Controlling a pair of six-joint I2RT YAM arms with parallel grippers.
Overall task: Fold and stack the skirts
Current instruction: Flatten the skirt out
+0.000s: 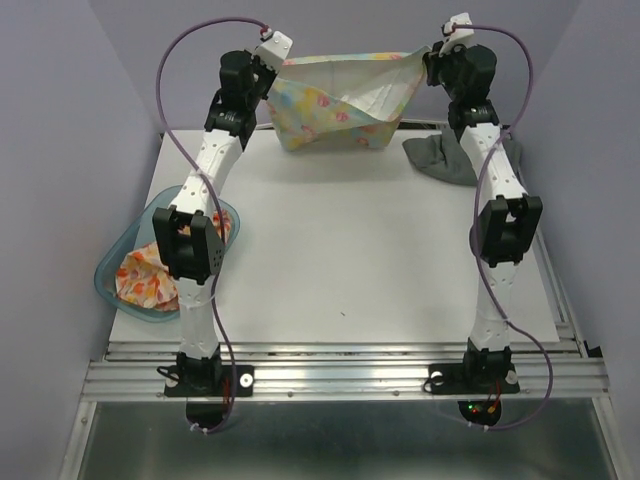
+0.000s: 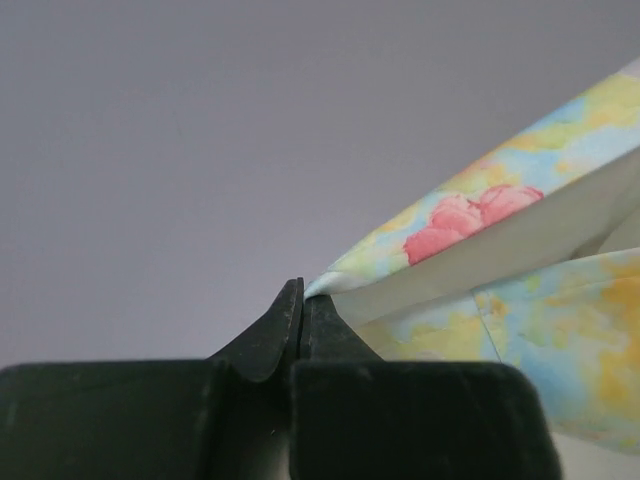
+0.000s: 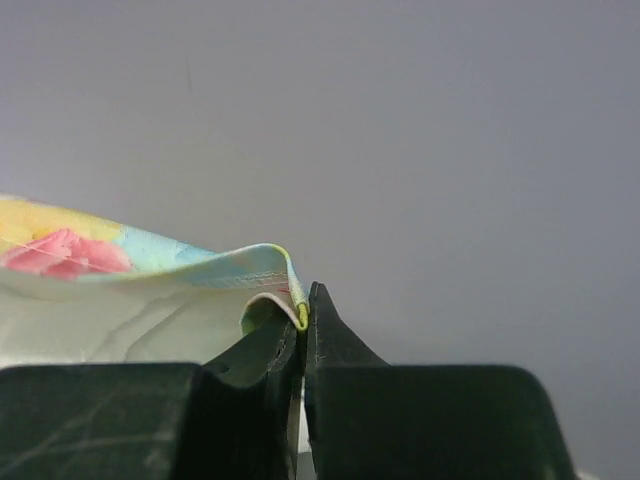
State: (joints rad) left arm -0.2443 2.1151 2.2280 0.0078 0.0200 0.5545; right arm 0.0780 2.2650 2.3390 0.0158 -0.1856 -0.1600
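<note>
Two robot arms hold the pastel floral skirt (image 1: 340, 105) stretched in the air over the table's (image 1: 340, 260) far edge. The left gripper (image 2: 302, 292) is clenched on one corner and the right gripper (image 3: 304, 303) on the other. This looks like the spreading step, and next the skirt likely needs laying flat for folding. The dark grey skirt (image 1: 450, 160) lies beside the right arm. The orange-flowered skirt (image 1: 145, 280) sits in a blue basin (image 1: 105, 270). No writing is legible.
</note>
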